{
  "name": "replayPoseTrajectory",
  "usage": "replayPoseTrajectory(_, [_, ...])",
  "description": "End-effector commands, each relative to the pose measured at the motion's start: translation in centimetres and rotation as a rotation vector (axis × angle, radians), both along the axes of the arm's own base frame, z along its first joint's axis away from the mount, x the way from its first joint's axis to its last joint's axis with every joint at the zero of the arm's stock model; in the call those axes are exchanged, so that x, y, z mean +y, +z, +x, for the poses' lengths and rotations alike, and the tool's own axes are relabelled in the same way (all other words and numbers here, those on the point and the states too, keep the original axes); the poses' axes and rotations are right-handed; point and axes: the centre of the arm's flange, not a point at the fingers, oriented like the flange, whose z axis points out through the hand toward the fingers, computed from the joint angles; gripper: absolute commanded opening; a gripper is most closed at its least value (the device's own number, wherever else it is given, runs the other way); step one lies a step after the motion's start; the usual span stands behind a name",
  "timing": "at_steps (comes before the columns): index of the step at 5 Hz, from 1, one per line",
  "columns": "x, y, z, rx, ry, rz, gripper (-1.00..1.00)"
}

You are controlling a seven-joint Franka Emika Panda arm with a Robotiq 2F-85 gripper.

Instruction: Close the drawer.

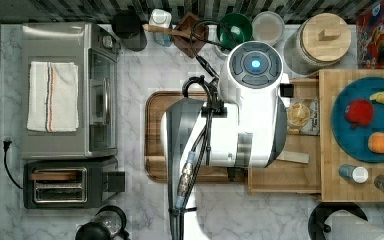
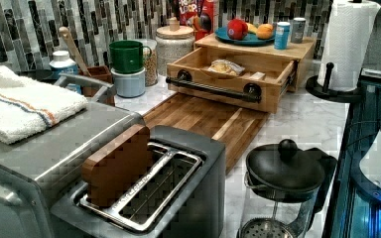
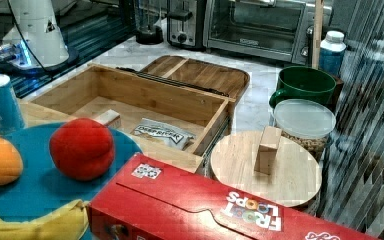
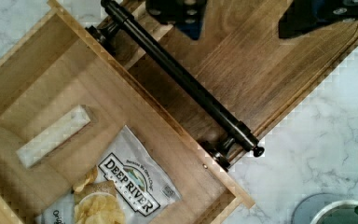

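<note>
the drawer (image 2: 228, 74) stands pulled well out near the surface's back edge (chip bag (image 4: 121, 186) inside), nothing closed yet. the gripper (image 4: 242, 16) hovers with fingers parted beyond its black handle (image 4: 182, 81), untouched.

White marble countertop (image 1: 145, 65) beneath a striped grey mosaic-tile backsplash (image 2: 25, 29), evenly lit.
</note>
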Motion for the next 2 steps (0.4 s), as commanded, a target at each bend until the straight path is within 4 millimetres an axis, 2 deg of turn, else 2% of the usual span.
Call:
replayPoseTrajectory(1, [-0.3,-0.1,0.0,0.001,0.008,0.001,-1.0])
replayPoseTrajectory(2, [-0.8,-1.3,-0.3,-0.024,0.078,-0.003,1.0])
